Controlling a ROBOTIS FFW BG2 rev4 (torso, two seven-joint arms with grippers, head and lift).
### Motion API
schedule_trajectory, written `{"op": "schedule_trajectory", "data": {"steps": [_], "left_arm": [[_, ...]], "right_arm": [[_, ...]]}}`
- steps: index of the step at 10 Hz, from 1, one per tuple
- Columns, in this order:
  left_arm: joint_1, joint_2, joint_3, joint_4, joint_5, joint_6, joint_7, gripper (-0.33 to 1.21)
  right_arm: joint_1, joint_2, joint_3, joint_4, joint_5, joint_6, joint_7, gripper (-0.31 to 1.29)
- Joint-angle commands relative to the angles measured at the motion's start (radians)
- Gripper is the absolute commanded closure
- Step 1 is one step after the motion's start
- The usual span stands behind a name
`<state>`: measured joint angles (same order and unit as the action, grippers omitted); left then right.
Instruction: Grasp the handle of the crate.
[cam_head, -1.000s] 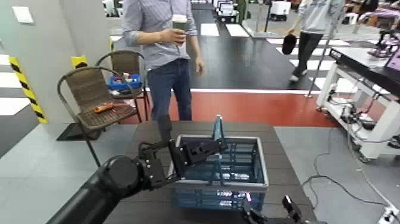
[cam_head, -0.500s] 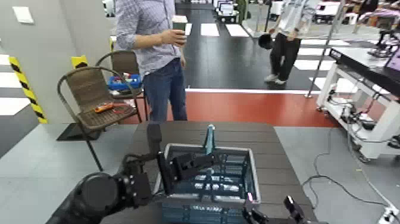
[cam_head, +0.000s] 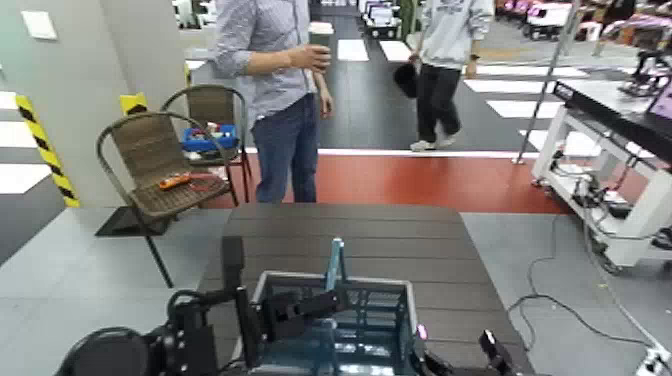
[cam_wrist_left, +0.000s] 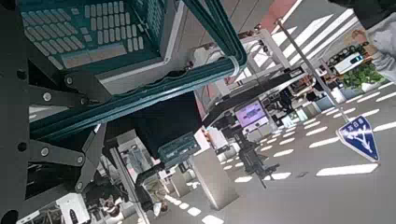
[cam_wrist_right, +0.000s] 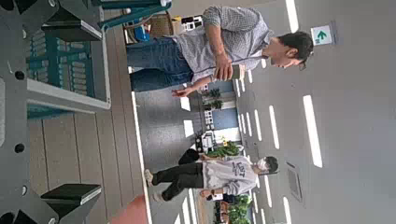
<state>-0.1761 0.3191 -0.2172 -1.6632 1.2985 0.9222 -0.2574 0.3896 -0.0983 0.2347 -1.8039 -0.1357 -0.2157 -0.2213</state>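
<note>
Note the change in the head view: compared with the two preceding frames, find the crate (cam_head: 411, 318) lower and slightly farther left in the frame, now cut off at the bottom edge, nearer to the robot along the table (cam_head: 430, 238). Locate the handle (cam_head: 336, 262) upright above the crate, just below the centre of the frame. Observe the left pincer (cam_head: 338, 300) at lower centre, drawn in narrow and clamped on the handle; confirm in the left wrist view, with the teal strip running out from between the dark fingers (cam_wrist_left: 58, 161). Treat the matched shift of pincer and crate as a sign of a secure grip, and judge the grasp as good as complete. Allow for probable slip or twist of so thin a strip, the contact being partly hidden. Keep the right pincer (cam_head: 461, 357) spread, empty and idle at lower right.
</note>
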Motion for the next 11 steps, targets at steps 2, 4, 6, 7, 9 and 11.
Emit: {"op": "schedule_trajectory", "data": {"steps": [2,4,6,7,9,11], "left_arm": [[0.058,0.014,0.041,-0.021,0.102,0.043,-0.006,1.19],[0.063,0.026,0.038,-0.026,0.122,0.05,-0.062,1.19],[0.067,0.018,0.039,-0.03,0.127,0.052,-0.082,1.19],[0.075,0.012,0.052,-0.036,0.123,0.055,-0.082,1.19],[0.078,0.003,0.056,-0.036,0.122,0.052,-0.086,1.19],[0.081,-0.002,0.062,-0.036,0.119,0.05,-0.092,1.19]], "right_arm": [[0.0,0.002,0.001,0.001,0.008,0.009,-0.004,0.15],[0.0,0.003,0.001,0.005,0.01,0.007,-0.009,0.15],[-0.001,0.002,0.001,0.005,0.013,0.004,-0.015,0.15],[-0.001,0.002,0.001,0.005,0.016,0.004,-0.017,0.15],[-0.001,0.0,0.0,0.006,0.018,0.003,-0.017,0.15],[-0.003,-0.001,0.0,0.008,0.025,-0.005,-0.021,0.15]]}}
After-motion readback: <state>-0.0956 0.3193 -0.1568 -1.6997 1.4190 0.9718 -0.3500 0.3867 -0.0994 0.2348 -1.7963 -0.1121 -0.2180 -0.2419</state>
